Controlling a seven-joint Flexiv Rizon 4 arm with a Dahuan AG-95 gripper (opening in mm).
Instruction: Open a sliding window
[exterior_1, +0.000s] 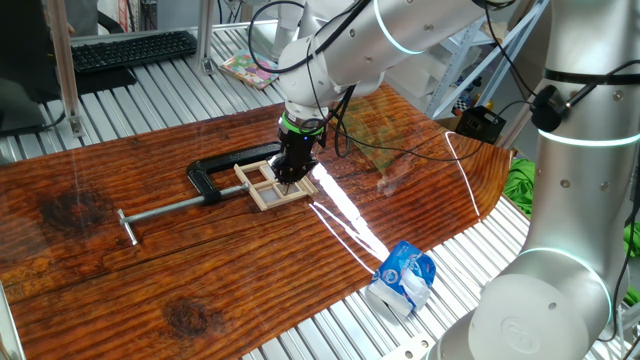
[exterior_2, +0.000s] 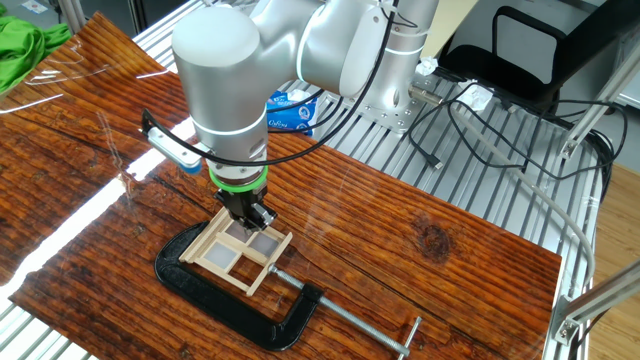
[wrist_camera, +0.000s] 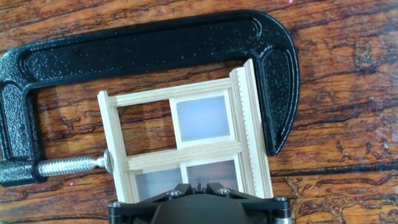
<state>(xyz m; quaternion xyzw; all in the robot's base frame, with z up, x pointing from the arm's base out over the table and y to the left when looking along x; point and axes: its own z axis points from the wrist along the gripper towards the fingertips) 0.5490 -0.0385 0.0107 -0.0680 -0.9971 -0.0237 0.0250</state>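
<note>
The sliding window (exterior_1: 268, 187) is a small pale-wood frame with crossbars, lying flat on the wooden table. A black C-clamp (exterior_1: 213, 170) holds it. It also shows in the other fixed view (exterior_2: 243, 250) and in the hand view (wrist_camera: 186, 149). In the hand view the upper left pane shows bare table. The other panes look frosted. My gripper (exterior_1: 290, 176) points straight down onto the window. In the hand view the fingertips (wrist_camera: 198, 186) stand close together, shut, over the lower panes. I cannot tell whether they touch.
The clamp's long screw bar (exterior_1: 165, 209) runs left across the table, also seen in the other fixed view (exterior_2: 350, 315). A blue and white bag (exterior_1: 404, 279) lies at the table's edge. A keyboard (exterior_1: 130, 50) and a black box (exterior_1: 478, 122) sit beyond. Green cloth (exterior_2: 20, 45) lies at one corner.
</note>
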